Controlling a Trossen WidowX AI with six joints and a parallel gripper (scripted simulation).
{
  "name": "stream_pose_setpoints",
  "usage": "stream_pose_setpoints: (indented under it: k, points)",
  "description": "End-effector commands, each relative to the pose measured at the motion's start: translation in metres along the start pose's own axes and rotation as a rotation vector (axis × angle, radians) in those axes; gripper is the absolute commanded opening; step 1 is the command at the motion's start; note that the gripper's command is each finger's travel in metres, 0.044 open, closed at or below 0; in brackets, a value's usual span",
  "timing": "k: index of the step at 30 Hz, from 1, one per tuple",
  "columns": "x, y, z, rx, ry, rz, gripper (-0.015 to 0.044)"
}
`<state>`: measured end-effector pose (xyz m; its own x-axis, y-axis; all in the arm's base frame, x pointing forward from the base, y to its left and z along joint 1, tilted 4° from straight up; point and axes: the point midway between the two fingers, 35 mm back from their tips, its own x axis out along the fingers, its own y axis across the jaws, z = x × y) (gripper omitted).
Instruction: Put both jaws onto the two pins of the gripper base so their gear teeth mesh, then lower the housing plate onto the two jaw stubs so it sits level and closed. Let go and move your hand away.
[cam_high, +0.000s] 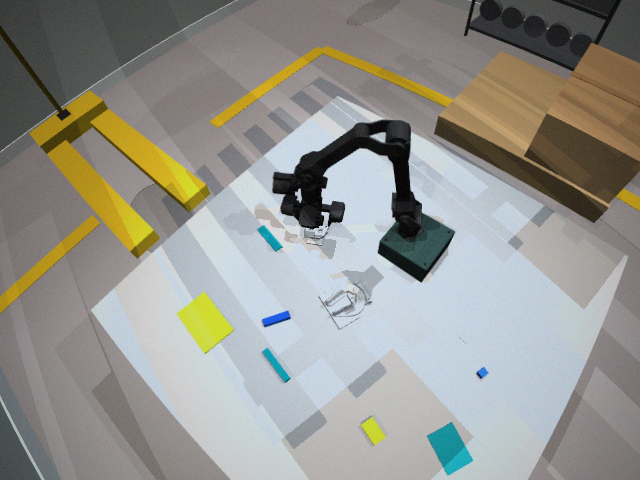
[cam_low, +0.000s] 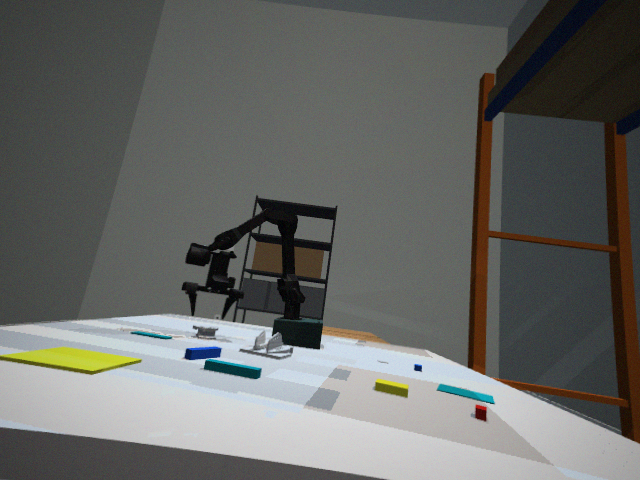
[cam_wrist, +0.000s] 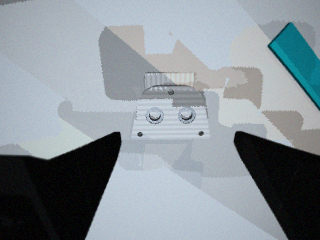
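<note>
since the gripper (cam_high: 314, 217) (cam_low: 208, 315) (cam_wrist: 177, 137) is spread wide with nothing between its fingers, it isn't holding the plate or anything else, fwiw. it's hanging over the pale grey housing plate (cam_high: 314, 236) (cam_low: 205, 331) (cam_wrist: 171, 125), pointing down, and the exterior view shows the fingertips up off it, so no contact.

in the wrist cam the plate sits between the two dark fingers but a bit further up the picture. you can see two round sockets side by side, plus small dark holes near the edges and a ribbed strip along the far side.

the gripper base (cam_high: 341, 317) (cam_low: 279, 354) is on the table (cam_high: 170, 335) (cam_low: 155, 403), well apart from the plate, between it and the yellow block (cam_high: 373, 430) (cam_low: 391, 387) in the top view. two grey jaws stand upright on it, side by side, but honestly the teeth are too small to make out, so can't tell if they mesh. plate's not on them, so the closing-up bit isn't done.

as for the other stuff, a teal bar (cam_high: 269, 238) (cam_low: 151, 334) (cam_wrist: 300, 62) lies near the plate, and a blue bar (cam_high: 276, 318) (cam_low: 203, 352) is off to one side of the base. the arm is mounted on a dark green block (cam_high: 439, 237) (cam_low: 310, 333).
</note>
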<state>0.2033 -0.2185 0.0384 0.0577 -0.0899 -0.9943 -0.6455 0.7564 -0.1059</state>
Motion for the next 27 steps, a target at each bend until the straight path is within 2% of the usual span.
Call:
stream_pose_setpoints:
  k: [1,27]
  points:
    - [0.010,0.003,0.000,-0.004,0.002,0.015,0.0440]
    - [0.033,0.003,0.000,-0.004,0.002,0.015,0.0440]
